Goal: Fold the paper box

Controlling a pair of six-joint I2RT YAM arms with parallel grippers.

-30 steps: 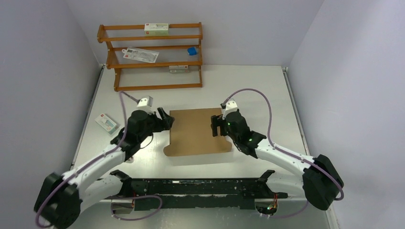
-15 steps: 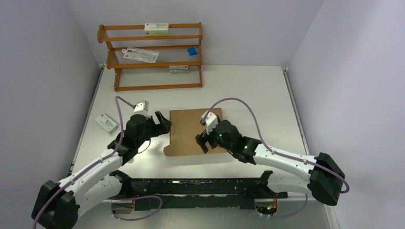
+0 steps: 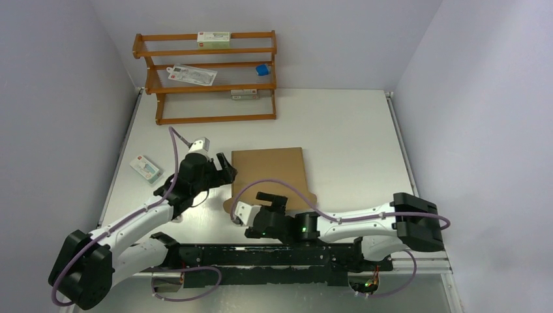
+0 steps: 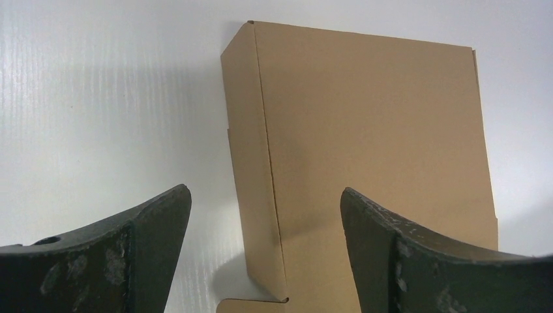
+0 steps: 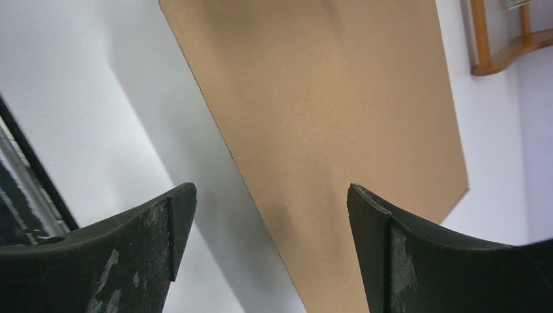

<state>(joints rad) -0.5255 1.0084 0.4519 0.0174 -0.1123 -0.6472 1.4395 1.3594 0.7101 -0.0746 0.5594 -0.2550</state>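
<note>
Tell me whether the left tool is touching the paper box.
No. In the left wrist view the open left tool frames the paper box; one finger overlaps it, hovering above.

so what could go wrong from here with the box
1. The left end effector and right end effector are both open and grip nothing, and a tab sticks out at the paper box's near left corner, so the fold might spring loose.
2. The right arm's cable arches over the box's near edge and could snag or drag it when that arm moves.
</note>
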